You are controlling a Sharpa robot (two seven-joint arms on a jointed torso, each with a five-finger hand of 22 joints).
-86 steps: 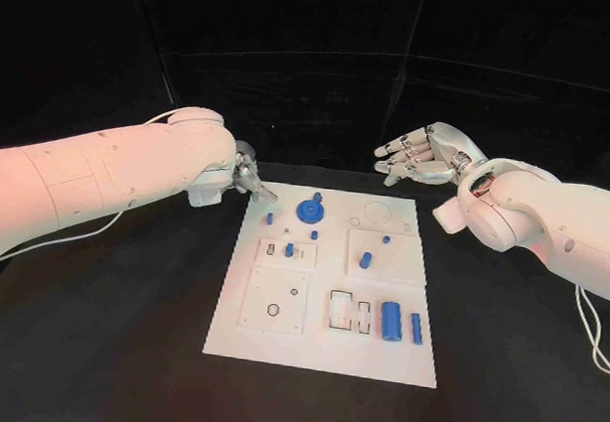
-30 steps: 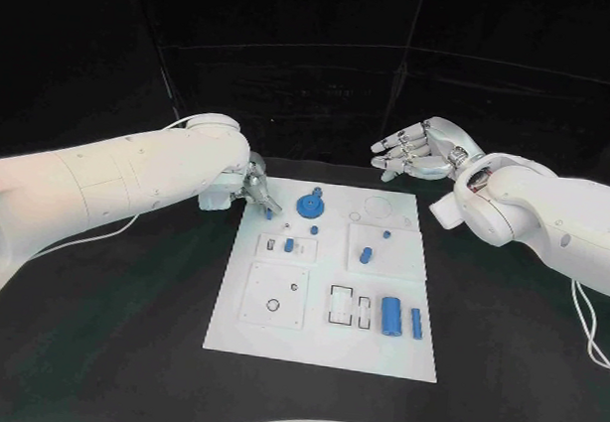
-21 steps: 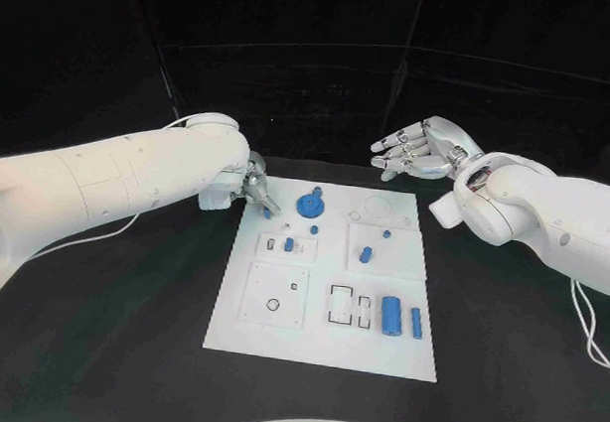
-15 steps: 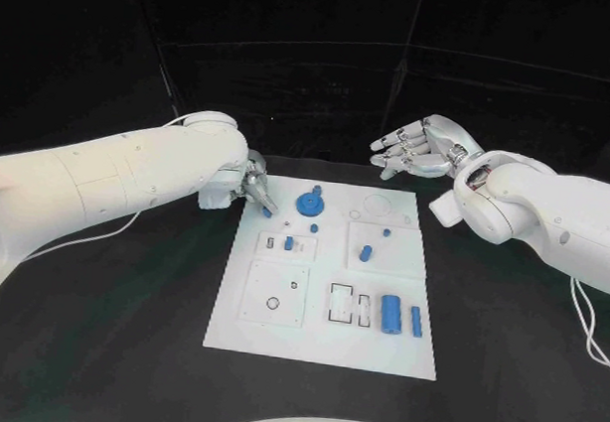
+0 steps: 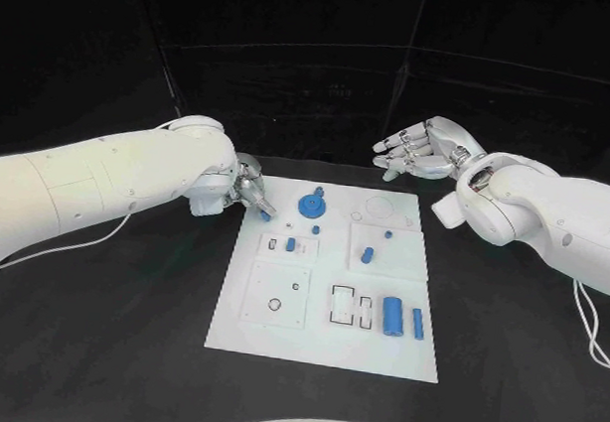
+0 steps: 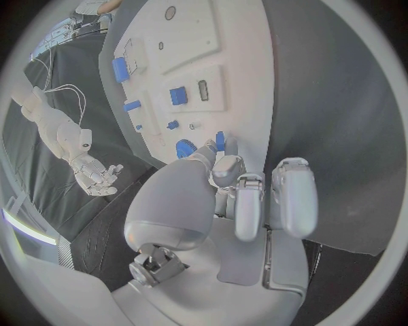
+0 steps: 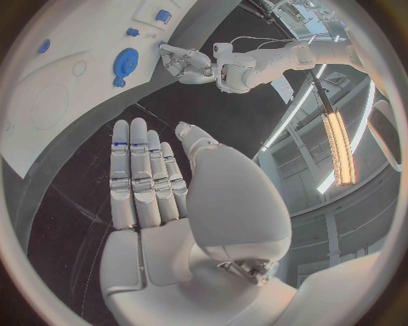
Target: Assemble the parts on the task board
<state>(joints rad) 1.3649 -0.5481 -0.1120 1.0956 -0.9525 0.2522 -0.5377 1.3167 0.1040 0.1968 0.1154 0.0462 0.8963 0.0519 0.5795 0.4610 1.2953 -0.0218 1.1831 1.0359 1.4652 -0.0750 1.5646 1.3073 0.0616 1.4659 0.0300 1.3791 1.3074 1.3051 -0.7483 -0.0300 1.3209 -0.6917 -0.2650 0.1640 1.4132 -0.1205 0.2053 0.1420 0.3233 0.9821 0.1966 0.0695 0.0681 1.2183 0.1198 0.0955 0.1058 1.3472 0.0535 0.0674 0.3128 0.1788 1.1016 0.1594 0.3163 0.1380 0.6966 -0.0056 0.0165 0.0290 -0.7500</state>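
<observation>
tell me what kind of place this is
Probably a robotics lab test bench: a white task board with small blue parts lies on a black table in front of dark curtains, and long ceiling lights show in the right wrist view.

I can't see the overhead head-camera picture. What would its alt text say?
A white task board lies on a black table, dotted with small blue parts. The robot's left hand pinches a small blue part at the board's far left corner, while its right hand hovers open beyond the far edge.
</observation>
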